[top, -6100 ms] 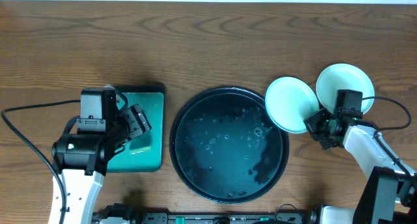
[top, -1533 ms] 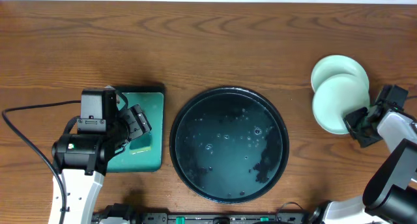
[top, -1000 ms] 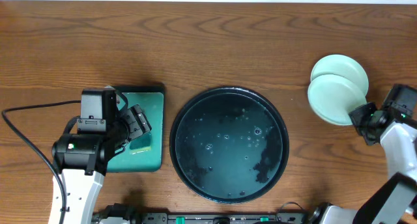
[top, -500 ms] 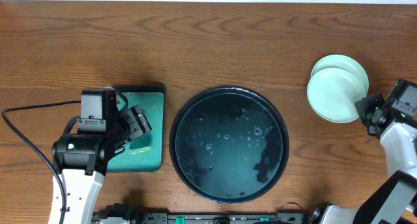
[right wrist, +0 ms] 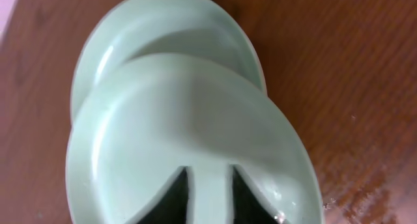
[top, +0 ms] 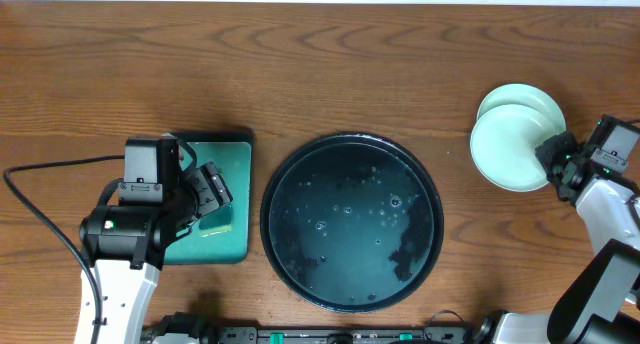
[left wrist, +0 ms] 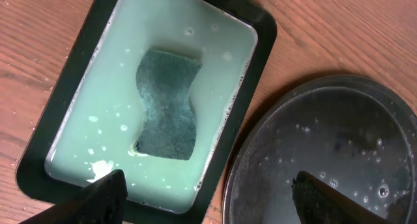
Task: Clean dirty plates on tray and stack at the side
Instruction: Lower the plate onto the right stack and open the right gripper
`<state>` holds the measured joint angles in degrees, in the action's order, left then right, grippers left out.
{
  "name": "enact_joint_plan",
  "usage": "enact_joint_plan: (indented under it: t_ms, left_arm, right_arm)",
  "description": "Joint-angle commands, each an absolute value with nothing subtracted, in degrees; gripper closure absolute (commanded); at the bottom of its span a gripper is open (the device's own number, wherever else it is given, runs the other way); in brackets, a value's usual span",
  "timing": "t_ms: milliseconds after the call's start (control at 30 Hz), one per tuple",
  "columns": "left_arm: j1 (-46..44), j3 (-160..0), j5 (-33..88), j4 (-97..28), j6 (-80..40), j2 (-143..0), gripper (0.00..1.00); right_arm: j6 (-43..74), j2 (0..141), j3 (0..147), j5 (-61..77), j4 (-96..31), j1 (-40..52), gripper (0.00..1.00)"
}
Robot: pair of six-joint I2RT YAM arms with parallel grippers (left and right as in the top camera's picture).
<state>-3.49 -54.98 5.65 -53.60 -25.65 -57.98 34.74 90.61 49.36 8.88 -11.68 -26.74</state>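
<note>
The black tray (top: 340, 246) sits at centre with only water and suds in it; it also shows in the left wrist view (left wrist: 339, 139). Two pale mint plates lie at the right. The upper plate (top: 506, 152) (right wrist: 182, 113) rests overlapping the lower plate (top: 527, 96) (right wrist: 166, 22). My right gripper (top: 553, 159) (right wrist: 210, 198) is at the upper plate's right rim, fingers nearly together on it. No white plate shows. My left gripper (top: 207, 187) (left wrist: 205, 198) is open and empty above the teal tray's right edge.
The teal rectangular tray (top: 236, 156) (left wrist: 260, 42) at the left holds pale soapy water and a dark green sponge (left wrist: 166, 103). Bare wooden table lies along the back. The right arm's base stands at the front right corner.
My right gripper carried the mint plate from beside the black tray rightward onto the other mint plate. In the last half second it shifted slightly up-left. The left arm has not moved.
</note>
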Motion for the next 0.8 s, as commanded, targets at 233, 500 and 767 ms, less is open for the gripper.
enact_joint_plan:
  t_ms: [233, 500, 767]
  left_arm:
    - [-3.64, -55.94, 5.39, -53.80, -25.52, -58.00, 0.18]
    - [-3.64, -55.94, 5.39, -53.82, -25.54, -58.00, 0.18]
    - [-3.64, -55.94, 5.39, -53.78, -25.54, -58.00, 0.18]
  right_arm:
    - [36.86, 99.72, 49.67, 15.57, -3.99, -26.52, 0.99]
    - [41.41, 101.06, 49.69, 11.94, 3.90, -26.50, 0.94]
    - [42.85, 103.90, 49.69, 7.11, 4.32, -26.52, 0.97]
